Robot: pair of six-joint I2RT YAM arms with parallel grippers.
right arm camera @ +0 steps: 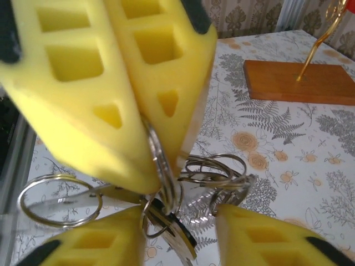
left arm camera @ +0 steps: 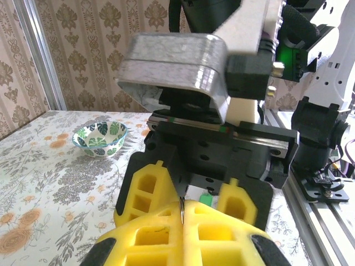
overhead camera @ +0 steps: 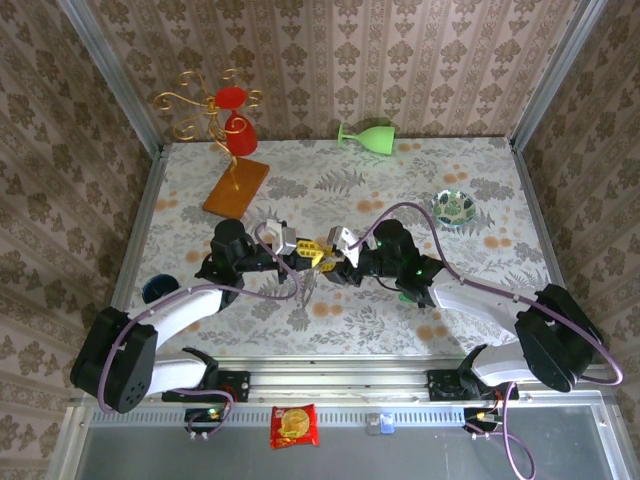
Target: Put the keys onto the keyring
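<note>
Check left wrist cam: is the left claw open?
No, the left claw is shut, with a thin metal ring pinched edge-on between its yellow tips.

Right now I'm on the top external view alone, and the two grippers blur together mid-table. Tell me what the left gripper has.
Observer: The left gripper is shut on a thin metal ring, pinched edge-on.
Operator: Report the right gripper.
Observer: The right gripper faces it with its jaws apart, and a dark key head sits between them.
Operator: Tell me what else is near that pinched ring.
Observer: A bunch of metal rings sits right beside it, with a dark key head just below.
</note>
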